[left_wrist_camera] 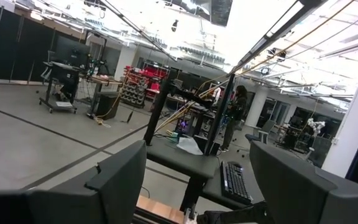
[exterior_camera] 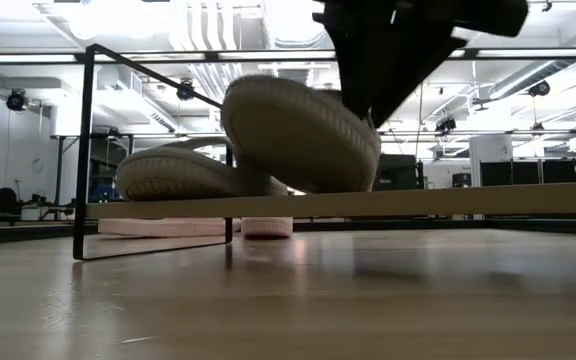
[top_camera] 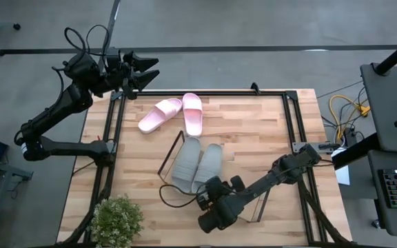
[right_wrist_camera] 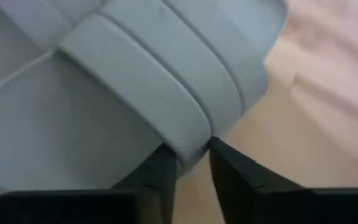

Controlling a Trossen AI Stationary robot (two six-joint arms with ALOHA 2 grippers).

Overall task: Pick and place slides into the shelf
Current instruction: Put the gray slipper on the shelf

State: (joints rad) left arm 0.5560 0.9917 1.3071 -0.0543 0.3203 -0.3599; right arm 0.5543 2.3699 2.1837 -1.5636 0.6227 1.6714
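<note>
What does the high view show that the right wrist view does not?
Only the high view shows the pink slides on the table, off the shelf, the plant and the left claw open at the far left corner. Only the right wrist view shows the right claw pinching the edge of a grey slide's ribbed strap. Both show a grey slide with the right arm at it.

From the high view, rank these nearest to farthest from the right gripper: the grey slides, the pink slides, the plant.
Right gripper, at the shelf's near edge:
1. Grey slides, on the shelf, one pinched by the strap.
2. Pink slides, on the table beyond the shelf.
3. Plant, at the table's near left corner.
</note>
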